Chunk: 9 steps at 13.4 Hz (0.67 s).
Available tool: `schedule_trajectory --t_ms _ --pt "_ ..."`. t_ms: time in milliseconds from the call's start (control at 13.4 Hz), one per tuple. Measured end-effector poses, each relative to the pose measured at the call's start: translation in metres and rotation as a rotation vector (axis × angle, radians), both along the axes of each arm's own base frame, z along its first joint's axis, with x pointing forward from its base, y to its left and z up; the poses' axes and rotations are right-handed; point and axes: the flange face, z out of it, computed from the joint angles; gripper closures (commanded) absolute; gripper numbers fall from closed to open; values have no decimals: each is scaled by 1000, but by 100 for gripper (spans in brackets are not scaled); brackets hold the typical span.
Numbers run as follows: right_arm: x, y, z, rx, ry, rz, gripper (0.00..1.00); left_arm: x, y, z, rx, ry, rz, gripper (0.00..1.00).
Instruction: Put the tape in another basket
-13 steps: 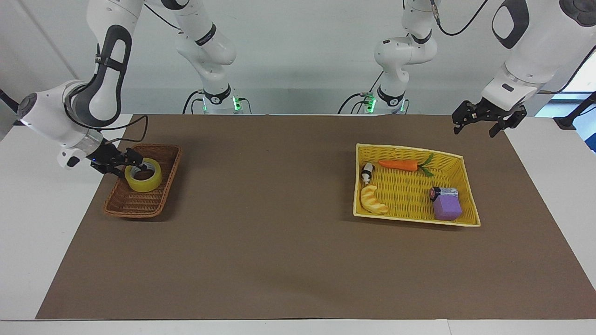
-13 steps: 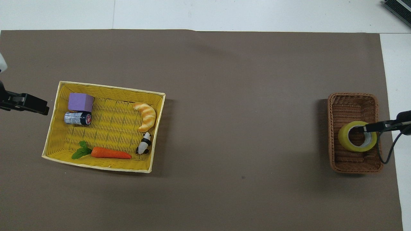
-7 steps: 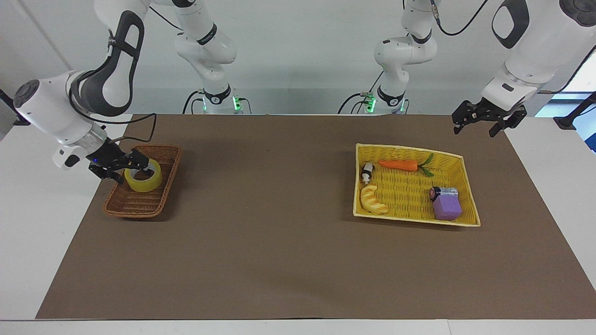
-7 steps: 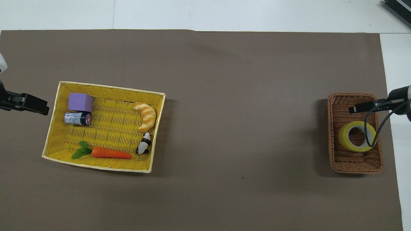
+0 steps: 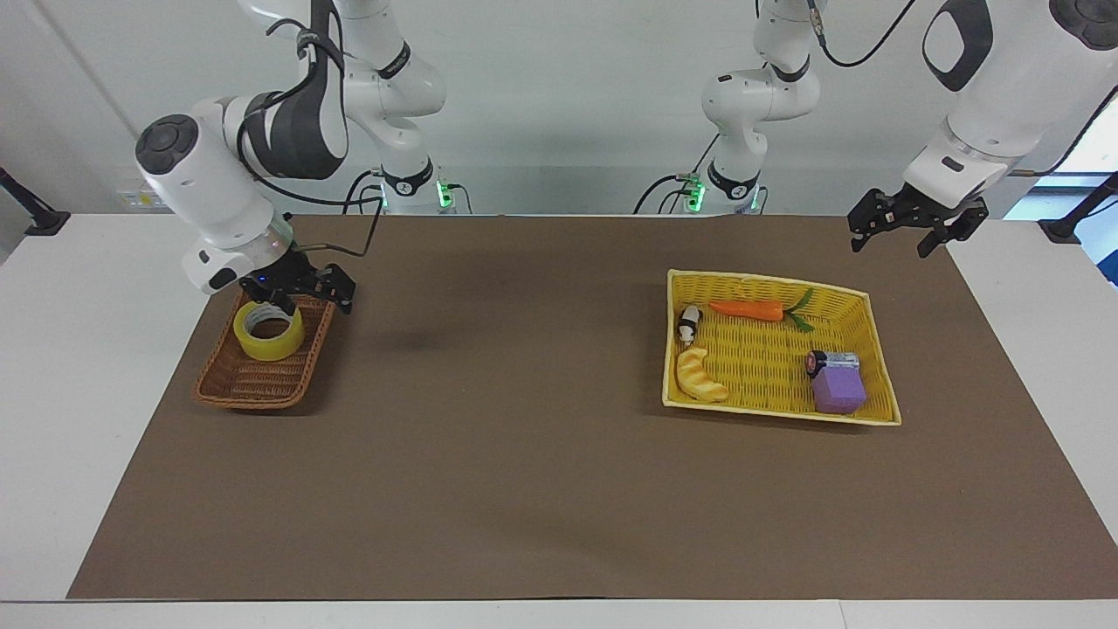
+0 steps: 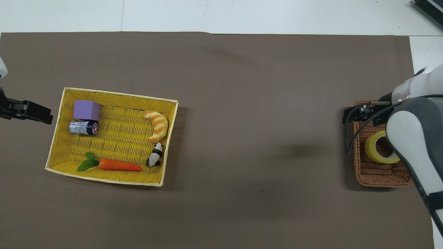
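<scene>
— Jaws spread wide and empty are seen on the right gripper (image 5: 303, 291), now raised over the end of the brown wicker basket (image 5: 229, 384) farther from the robots. A second earlier it was down at the tape (image 5: 268, 330), its fingertips at the roll's core.

— And the roll itself?

— It is left lying flat in the brown wicker basket, at the right arm's end of the worktop (image 5: 524, 489), its pale core ring facing up. It has not been shifted since the gripper was withdrawn.

— What is to be read from that?

— The release appears to have been made and the arm pulled away, so the move is judged complete, with only the retreat remaining.

— What is held in the containers?

— Nothing but the tape is seen in the brown basket. In the yellow basket (image 6: 117, 97), toward the left arm's end, five things are kept: a purple block (image 6: 87, 109) touching a small can (image 6: 84, 127), a croissant toy (image 6: 157, 124), a panda figure (image 6: 155, 159) and a carrot (image 6: 116, 165).

— And the other arm?

— The left gripper (image 5: 914, 229) is held waiting in the air just beside the yellow basket, its jaws likewise wide and nothing gripped. No change has been recorded there.
</scene>
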Motion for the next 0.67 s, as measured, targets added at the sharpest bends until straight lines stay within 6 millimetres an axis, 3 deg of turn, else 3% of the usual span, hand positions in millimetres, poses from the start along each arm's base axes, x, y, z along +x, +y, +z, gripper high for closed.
schedule_trajectory --t_ms 224,374,673 --pt "-4 29 7 -16 8 -63 0 0 0 0 0 0 0 0" --pt "-6 31 16 -20 -1 -70 0 0 0 0 0 0 0 0" --pt "-22 8 93 -26 -8 -95 0 0 0 0 0 0 0 0"
